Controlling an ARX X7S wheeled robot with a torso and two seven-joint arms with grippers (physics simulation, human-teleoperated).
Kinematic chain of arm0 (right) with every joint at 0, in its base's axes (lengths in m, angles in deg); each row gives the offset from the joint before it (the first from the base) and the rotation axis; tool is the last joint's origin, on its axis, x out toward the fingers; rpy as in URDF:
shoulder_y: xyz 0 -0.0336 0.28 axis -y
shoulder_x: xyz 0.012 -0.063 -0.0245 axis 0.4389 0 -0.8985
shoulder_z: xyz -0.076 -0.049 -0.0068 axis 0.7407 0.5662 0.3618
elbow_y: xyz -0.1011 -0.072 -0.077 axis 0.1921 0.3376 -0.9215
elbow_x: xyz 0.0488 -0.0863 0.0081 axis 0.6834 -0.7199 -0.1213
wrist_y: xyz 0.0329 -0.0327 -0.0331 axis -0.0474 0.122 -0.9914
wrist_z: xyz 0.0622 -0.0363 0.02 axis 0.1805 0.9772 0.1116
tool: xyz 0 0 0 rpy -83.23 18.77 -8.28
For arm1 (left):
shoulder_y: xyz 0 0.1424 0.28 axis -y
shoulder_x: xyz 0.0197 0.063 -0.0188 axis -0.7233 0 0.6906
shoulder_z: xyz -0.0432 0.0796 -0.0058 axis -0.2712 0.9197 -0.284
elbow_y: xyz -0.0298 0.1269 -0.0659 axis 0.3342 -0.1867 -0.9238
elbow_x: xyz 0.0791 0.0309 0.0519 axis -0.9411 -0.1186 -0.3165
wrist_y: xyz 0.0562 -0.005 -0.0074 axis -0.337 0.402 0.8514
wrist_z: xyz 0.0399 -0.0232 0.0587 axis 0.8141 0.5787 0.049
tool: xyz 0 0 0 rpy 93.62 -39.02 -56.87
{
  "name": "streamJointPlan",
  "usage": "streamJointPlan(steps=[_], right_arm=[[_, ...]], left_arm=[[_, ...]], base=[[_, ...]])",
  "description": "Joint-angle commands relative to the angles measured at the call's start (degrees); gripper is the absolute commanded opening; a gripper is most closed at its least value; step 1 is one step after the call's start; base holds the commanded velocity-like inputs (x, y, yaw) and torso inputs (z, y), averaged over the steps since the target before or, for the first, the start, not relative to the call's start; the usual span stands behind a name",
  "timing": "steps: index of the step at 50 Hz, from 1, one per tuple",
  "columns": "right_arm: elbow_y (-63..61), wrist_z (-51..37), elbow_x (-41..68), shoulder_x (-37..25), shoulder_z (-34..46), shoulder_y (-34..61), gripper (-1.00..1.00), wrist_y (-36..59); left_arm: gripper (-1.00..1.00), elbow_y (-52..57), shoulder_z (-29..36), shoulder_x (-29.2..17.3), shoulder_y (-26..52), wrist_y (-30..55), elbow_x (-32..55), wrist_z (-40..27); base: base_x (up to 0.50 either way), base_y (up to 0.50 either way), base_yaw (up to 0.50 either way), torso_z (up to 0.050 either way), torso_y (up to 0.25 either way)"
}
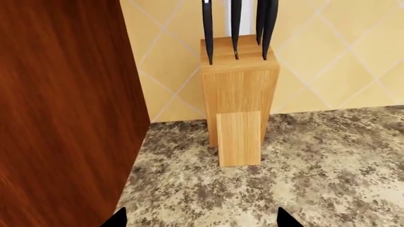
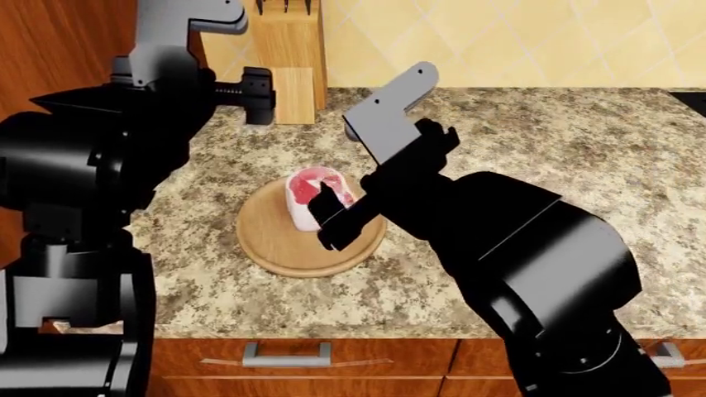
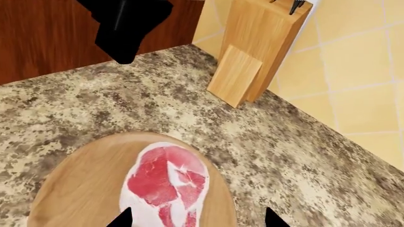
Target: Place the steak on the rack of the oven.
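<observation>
**Steak on its board, pickup not yet made**

Steak (image 2: 314,195) sits on the round wooden cutting board (image 2: 289,246) on the speckled granite countertop (image 2: 551,141), red marbled face up and pale sides showing. In the head view the right gripper (image 2: 327,217) is still above the meat, its dark fingers overlapping the steak's near side. The right wrist view shows two black fingertips (image 3: 123,218) spread apart at the near end of the steak (image 3: 166,184), with the meat lying between and ahead of them. The jaws look open and I see no sign of a squeeze; whether a pad already touches the meat cannot be told.

The left gripper (image 2: 256,94) hangs over the back corner of the counter, beside the knife block (image 2: 284,50). Its wrist view looks straight at that block (image 1: 239,90) with its black handles, the tiled wall behind and a dark wooden cabinet side (image 1: 63,104) close by. Only two fingertip points (image 1: 287,218) show, set well apart with nothing between them, so this gripper is open and idle.

Neither the oven nor its rack appears in any view, so their state is unknown.

As a judgement, the task is at an early stage: the approach to the steak is nearly complete, but the grasp, the lift, the carry to the oven and the placement on the rack all remain.
</observation>
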Motion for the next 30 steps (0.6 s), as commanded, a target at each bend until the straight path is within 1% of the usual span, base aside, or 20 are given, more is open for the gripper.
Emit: streamJointPlan(steps=[1, 9, 30], right_arm=[[-0.36, -0.18, 1.32, 1.09, 0.31, -2.40, 1.00, -0.76], [1.94, 0.36, 1.99, 1.33, 0.28, -3.44, 1.00, -2.84], [6.53, 1.44, 2.49, -0.52, -0.16, -5.61, 1.00, -9.05]], left_arm=[[1.00, -0.83, 0.29, 0.32, 0.25, -0.84, 0.34, 0.02], [1.00, -1.25, 0.47, 0.12, -0.20, -1.35, 0.48, 0.01], [1.00, -3.00, 1.72, 0.34, -0.41, -2.61, 0.61, -0.11]], base=[[0.00, 0.00, 0.00, 0.000, 0.000], [0.00, 0.00, 0.00, 0.000, 0.000], [0.00, 0.00, 0.00, 0.000, 0.000]])
